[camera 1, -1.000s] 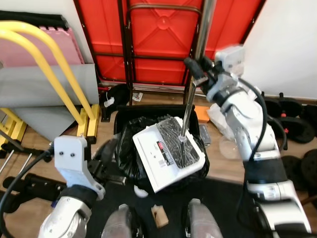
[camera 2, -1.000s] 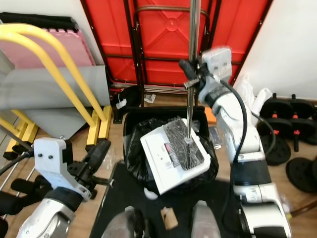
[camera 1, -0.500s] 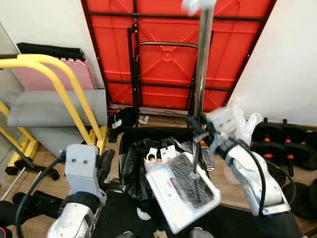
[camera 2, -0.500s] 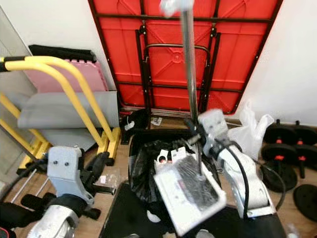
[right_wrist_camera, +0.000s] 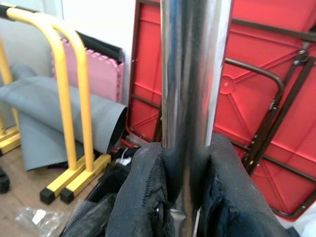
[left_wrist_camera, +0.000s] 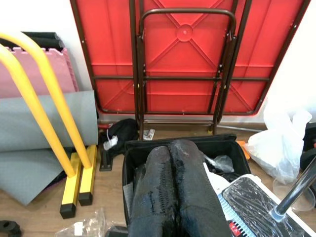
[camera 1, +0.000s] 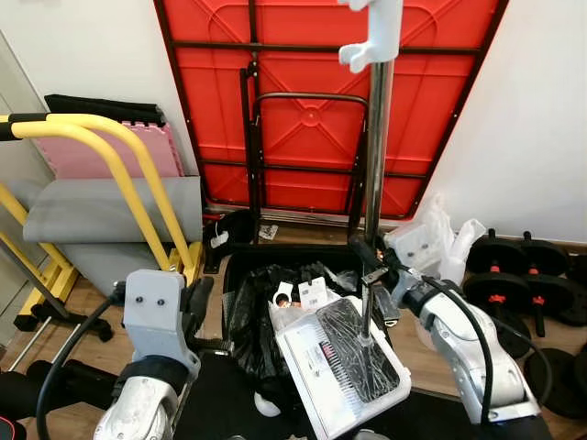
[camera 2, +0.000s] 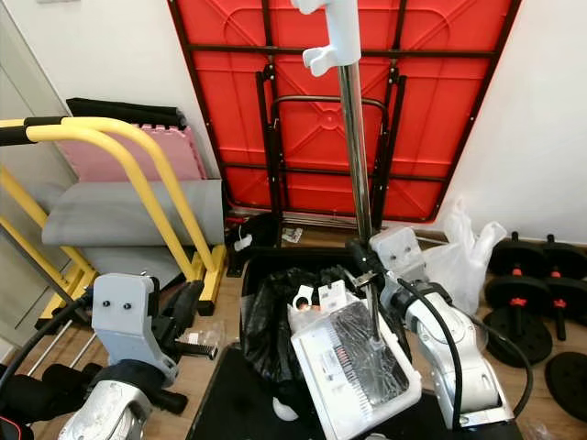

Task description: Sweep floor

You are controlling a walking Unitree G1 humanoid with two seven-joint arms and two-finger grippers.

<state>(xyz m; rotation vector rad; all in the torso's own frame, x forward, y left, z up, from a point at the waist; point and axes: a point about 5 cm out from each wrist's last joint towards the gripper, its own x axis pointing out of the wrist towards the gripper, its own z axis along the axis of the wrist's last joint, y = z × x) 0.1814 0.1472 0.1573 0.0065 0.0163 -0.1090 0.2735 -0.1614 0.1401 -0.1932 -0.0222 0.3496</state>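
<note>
**Dustpan held over the black bin**

The landmark is the black bag-lined rubbish bin, standing on the wooden floor in front of a folded red table leaned against the white wall.

Left of the bin, the yellow tubular frame and a rolled grey mat crowd the floor, and the frame's foot stands just beside the bin's left edge. A pink foam mat leans behind them. The left gripper hangs near the bin's left side, its two black fingers pressed together and holding nothing.

Over the bin's right front rim sits the white long-handled dustpan, tilted, with a dark panel under clear plastic wrap on its tray. Its chrome pole rises upright from the tray, with a white clip near its top. The right gripper pinches this pole between its fingers above the tray.

Right of the bin lie a white plastic bag, close by the rim, and black dumbbells, farther off.
</note>
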